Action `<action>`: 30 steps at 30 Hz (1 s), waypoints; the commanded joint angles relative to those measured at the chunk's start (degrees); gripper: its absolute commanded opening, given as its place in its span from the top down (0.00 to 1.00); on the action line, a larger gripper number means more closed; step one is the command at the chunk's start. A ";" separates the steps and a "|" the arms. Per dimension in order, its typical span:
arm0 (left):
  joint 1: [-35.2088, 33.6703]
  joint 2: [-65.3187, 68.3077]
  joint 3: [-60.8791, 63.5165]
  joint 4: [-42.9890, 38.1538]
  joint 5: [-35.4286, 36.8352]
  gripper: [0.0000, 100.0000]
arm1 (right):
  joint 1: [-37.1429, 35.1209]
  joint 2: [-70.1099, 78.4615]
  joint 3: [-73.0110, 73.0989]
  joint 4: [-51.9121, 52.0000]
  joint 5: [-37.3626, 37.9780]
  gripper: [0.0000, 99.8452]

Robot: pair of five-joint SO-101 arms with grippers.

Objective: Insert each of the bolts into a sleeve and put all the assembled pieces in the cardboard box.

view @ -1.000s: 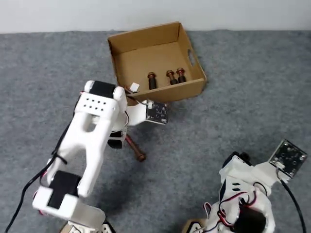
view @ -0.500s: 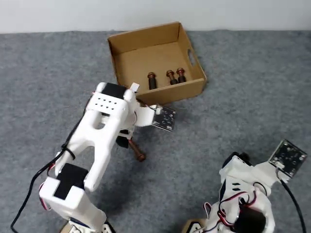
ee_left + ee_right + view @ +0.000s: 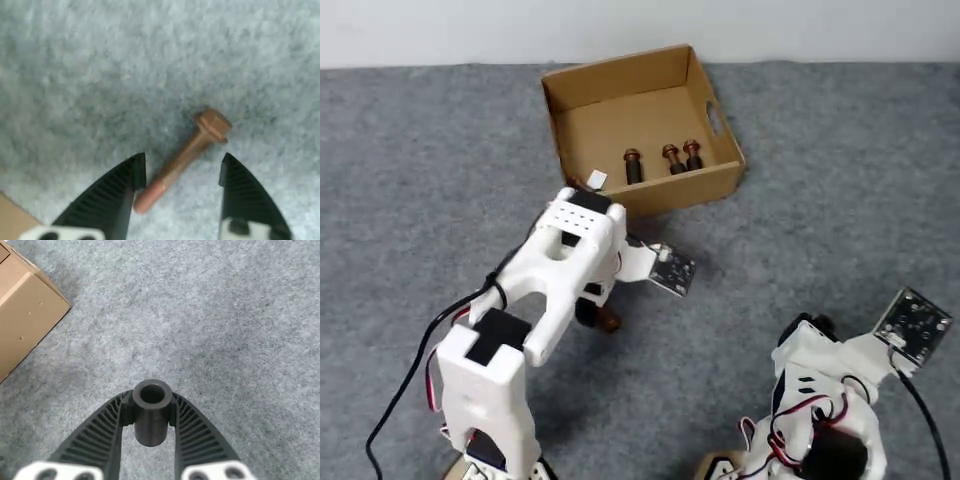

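A copper bolt (image 3: pixel 185 158) lies flat on the grey carpet, its hex head (image 3: pixel 214 124) away from the wrist. My left gripper (image 3: pixel 180 172) hangs open right over it, one black finger on each side of the shank. From above, the bolt's head (image 3: pixel 610 321) peeks out beneath the white left arm (image 3: pixel 565 270). My right gripper (image 3: pixel 151 412) is shut on a black sleeve (image 3: pixel 151 410), held with its bore facing the camera. The cardboard box (image 3: pixel 715 180) at the back holds three assembled pieces (image 3: pixel 665 160) toward the right and one more, partly hidden, in the front left corner.
The right arm (image 3: pixel 830 400) sits folded at the front right of the table. A corner of the box (image 3: pixel 27 305) lies beyond the right gripper. Grey carpet covers the whole table, with a white wall behind.
The left arm has swung toward the right and forward, and its gripper now covers the bolt on the carpet. The right arm has kept still.
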 commanded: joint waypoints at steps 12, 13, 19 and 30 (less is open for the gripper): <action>3.08 0.35 -0.31 2.46 1.58 0.93 | 0.31 0.31 -0.26 -1.36 0.53 0.99; 2.99 0.35 -0.22 3.08 1.58 0.95 | 0.31 0.31 -0.26 -1.36 0.53 0.99; 3.43 -1.49 -1.27 8.53 2.81 0.99 | 0.31 0.31 -0.26 -1.36 0.44 0.99; 5.98 -20.31 -0.92 15.91 21.98 0.99 | -3.38 0.22 -1.23 -1.10 0.62 0.99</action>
